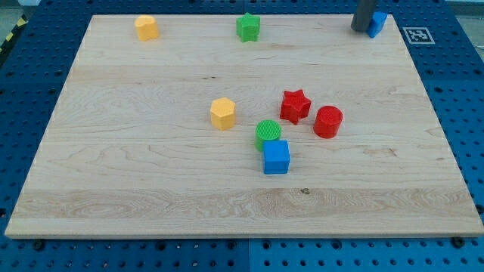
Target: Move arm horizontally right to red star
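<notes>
The red star (295, 105) lies right of the board's middle. A red cylinder (327, 121) sits just to its right. My rod comes down at the view's top right and my tip (361, 29) rests at the board's top edge, touching a blue block (377, 23) on its right. The tip is far above and to the right of the red star.
A yellow hexagon block (222, 112) lies left of the star. A green cylinder (267, 134) and a blue cube (276, 156) touch below it. A yellow block (146, 27) and a green star (247, 26) sit near the wooden board's (136, 189) top edge.
</notes>
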You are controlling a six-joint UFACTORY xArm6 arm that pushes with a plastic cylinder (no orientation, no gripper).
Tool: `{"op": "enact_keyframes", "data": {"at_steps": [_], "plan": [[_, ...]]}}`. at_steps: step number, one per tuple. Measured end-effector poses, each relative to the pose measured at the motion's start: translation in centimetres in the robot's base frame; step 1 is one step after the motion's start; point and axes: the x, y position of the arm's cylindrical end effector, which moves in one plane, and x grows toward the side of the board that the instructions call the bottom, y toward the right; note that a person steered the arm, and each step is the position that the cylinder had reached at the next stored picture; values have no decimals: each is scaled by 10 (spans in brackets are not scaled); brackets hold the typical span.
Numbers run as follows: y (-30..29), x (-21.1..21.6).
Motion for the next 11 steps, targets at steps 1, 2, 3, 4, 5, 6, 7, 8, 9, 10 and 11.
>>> {"op": "enact_keyframes", "data": {"at_steps": [1, 2, 3, 4, 5, 6, 7, 8, 9, 10, 11], "plan": [[0, 0], [0, 11], [0, 53], [-1, 90], [-6, 126], [-6, 127], [-6, 127], [-6, 127], [-6, 129], [-6, 140], [-6, 160]]}}
